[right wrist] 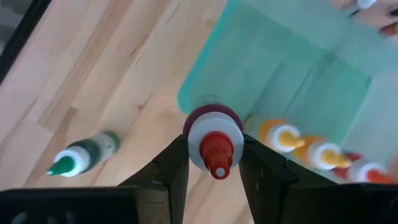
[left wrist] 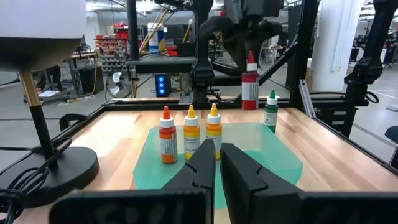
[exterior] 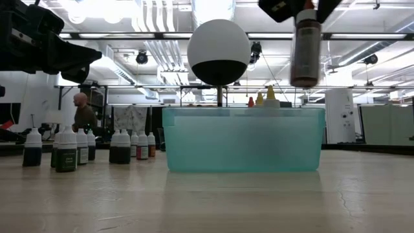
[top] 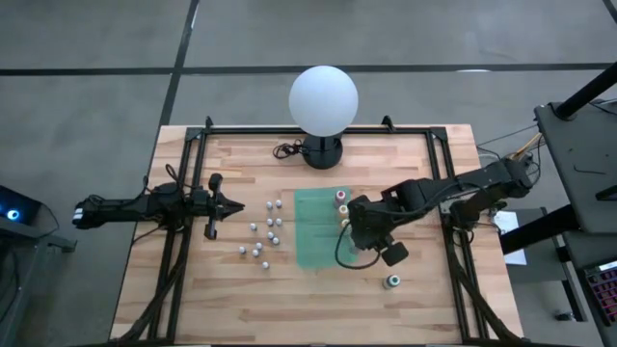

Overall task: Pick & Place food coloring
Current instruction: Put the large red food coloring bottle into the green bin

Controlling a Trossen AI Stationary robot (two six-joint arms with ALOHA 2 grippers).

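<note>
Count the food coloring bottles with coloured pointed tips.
5. Three bottles stand in a row in the green tray, a red-tipped bottle hangs in the right gripper, a green bottle stands on the table beside the tray. Others may hide behind the arm.

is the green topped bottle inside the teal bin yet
No, the green-topped bottle stands on bare wood outside the teal bin, toward the right arm's side, with nothing gripping it.

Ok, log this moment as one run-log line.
right gripper: shut on red-tipped bottle, lifted beside green bin | left gripper: shut, idle | green bottle: on table
</note>
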